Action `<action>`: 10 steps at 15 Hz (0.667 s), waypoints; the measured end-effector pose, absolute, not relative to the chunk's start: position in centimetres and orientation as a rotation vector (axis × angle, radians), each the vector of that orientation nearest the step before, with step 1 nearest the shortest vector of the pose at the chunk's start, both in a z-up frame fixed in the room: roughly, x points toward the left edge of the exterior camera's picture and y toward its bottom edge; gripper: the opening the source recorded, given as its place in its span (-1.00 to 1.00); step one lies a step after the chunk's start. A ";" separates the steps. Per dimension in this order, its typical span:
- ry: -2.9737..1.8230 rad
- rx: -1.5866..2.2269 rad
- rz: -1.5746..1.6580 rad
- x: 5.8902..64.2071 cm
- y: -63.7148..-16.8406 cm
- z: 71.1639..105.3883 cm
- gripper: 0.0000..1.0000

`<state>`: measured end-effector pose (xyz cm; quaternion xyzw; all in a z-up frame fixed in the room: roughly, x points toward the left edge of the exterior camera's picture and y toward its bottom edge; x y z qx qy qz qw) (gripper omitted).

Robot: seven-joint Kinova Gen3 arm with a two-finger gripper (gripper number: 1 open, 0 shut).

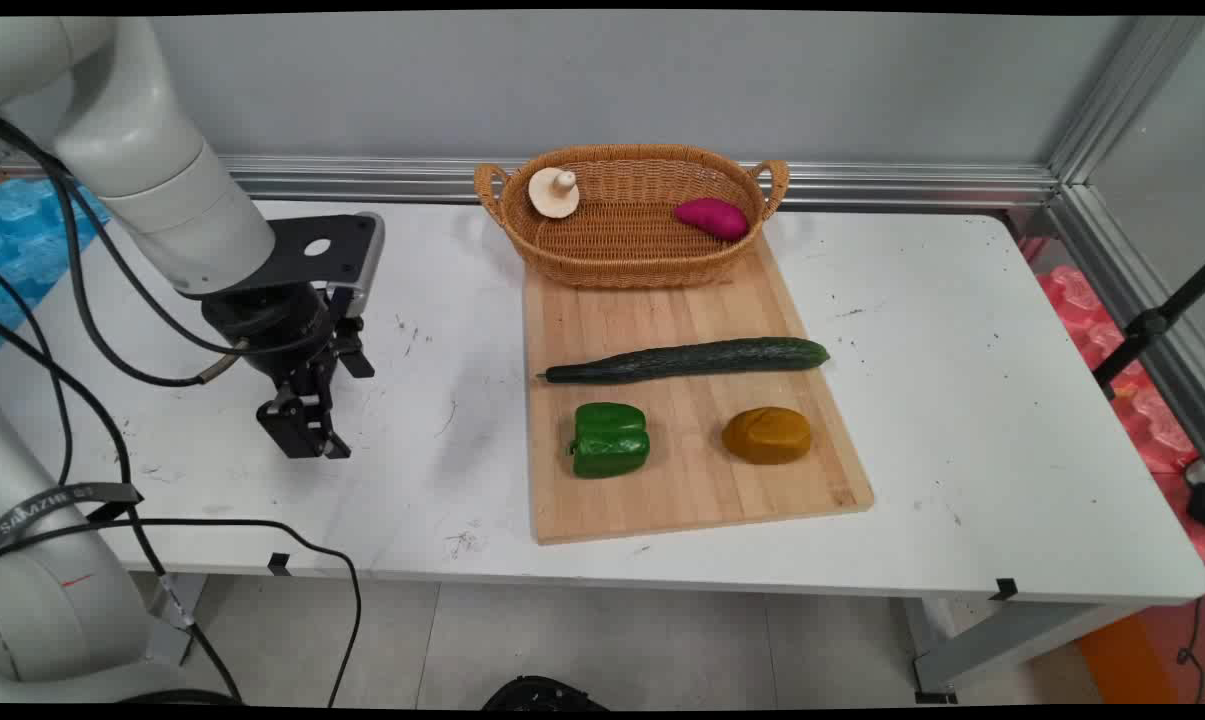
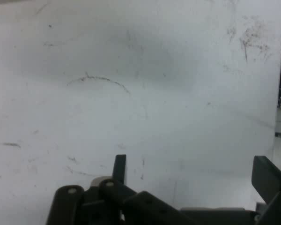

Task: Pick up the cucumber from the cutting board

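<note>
My black gripper (image 1: 305,440) hangs low over the bare white table (image 1: 432,470) on its left side, pointing down. In the hand view the gripper (image 2: 193,172) is open, its two fingers (image 2: 120,168) wide apart with only scuffed tabletop between them. It holds nothing and touches nothing. The nearest thing is a green bell pepper (image 1: 610,439) on a wooden cutting board (image 1: 682,500), well to the gripper's right. On the same board lie a long dark cucumber (image 1: 687,360) and a brownish-orange potato-like lump (image 1: 767,435).
A wicker basket (image 1: 630,255) stands at the board's far end, holding a pale mushroom (image 1: 554,192) and a magenta sweet potato (image 1: 711,217). Black cables (image 1: 72,290) hang from the arm at the left. The wall's metal rail (image 1: 912,185) runs behind the table.
</note>
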<state>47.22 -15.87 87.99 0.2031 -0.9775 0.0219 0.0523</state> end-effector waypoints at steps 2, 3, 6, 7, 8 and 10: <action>-2.956 0.625 0.080 46.8 -16.4 88.1 1.00; -2.942 0.630 0.090 46.3 -17.0 88.2 1.00; -2.886 0.629 0.133 44.1 -19.4 88.8 1.00; -2.864 0.626 0.149 43.0 -20.4 89.1 1.00; -2.843 0.623 0.165 42.1 -21.4 89.4 1.00; -2.792 0.616 0.204 40.0 -23.8 90.1 1.00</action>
